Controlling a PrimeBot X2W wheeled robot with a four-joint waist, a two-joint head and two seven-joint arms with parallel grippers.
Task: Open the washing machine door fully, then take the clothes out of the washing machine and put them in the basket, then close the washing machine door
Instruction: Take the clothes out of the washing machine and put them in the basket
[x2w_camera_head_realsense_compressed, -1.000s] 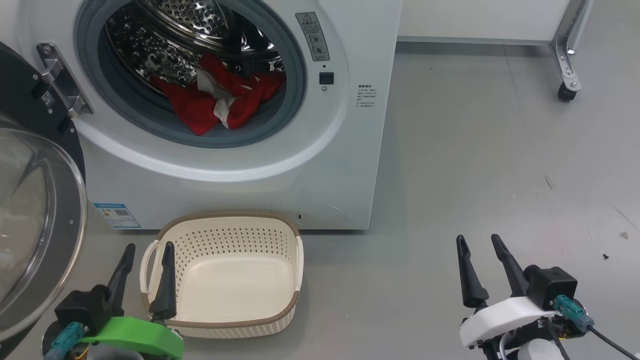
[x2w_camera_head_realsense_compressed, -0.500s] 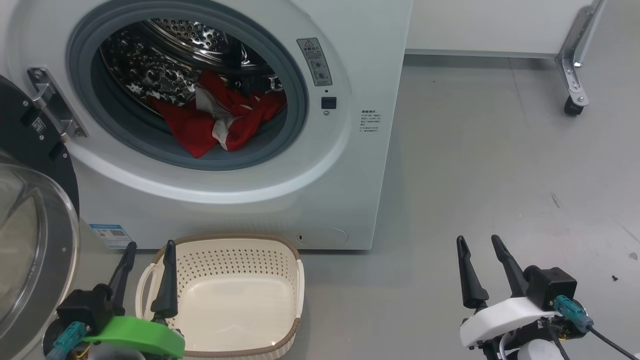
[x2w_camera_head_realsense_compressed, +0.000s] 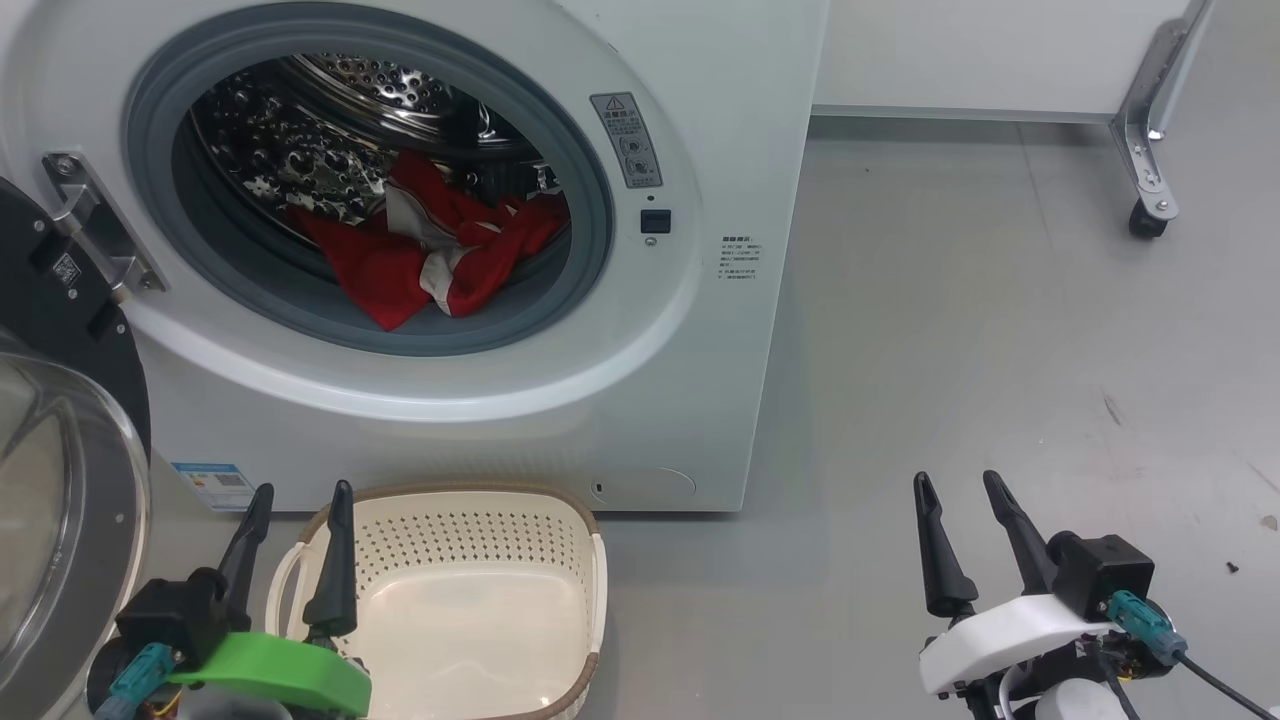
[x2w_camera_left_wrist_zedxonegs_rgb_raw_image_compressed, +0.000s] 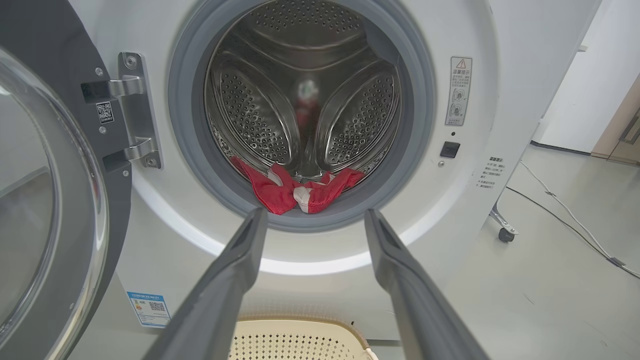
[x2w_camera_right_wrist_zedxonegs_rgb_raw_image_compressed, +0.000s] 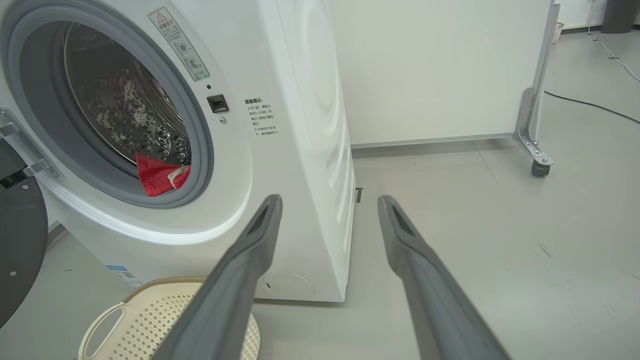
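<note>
Left gripper (x2w_camera_head_realsense_compressed: 303, 490), head view: lower left, jaws wide apart, gripping nothing. Right gripper (x2w_camera_head_realsense_compressed: 954, 478) lower right, same state, over bare floor (x2w_camera_head_realsense_compressed: 950, 350). Washing machine door (x2w_camera_head_realsense_compressed: 60, 520) is swung open to the left on its hinge (x2w_camera_head_realsense_compressed: 95, 225). Clothes (x2w_camera_head_realsense_compressed: 430, 255) lie in a red heap at the front bottom of the drum (x2w_camera_head_realsense_compressed: 300, 140), inside the washing machine (x2w_camera_head_realsense_compressed: 700, 380). Basket (x2w_camera_head_realsense_compressed: 450, 492) sits on the floor just in front of the machine, below the mouth. The left fingers overlap its left handle in this view.

Left wrist view: fingers spread, pointed at the lower edge of the mouth. Clothes rest against the grey gasket (x2w_camera_left_wrist_zedxonegs_rgb_raw_image_compressed: 190, 165) lip. Basket rim is at the bottom edge, door at left.

Right wrist view: fingers spread, aimed at the machine's right front corner. Clothes show through the mouth at left, basket lower left, a caster (x2w_camera_right_wrist_zedxonegs_rgb_raw_image_compressed: 540, 169) far right.
</note>
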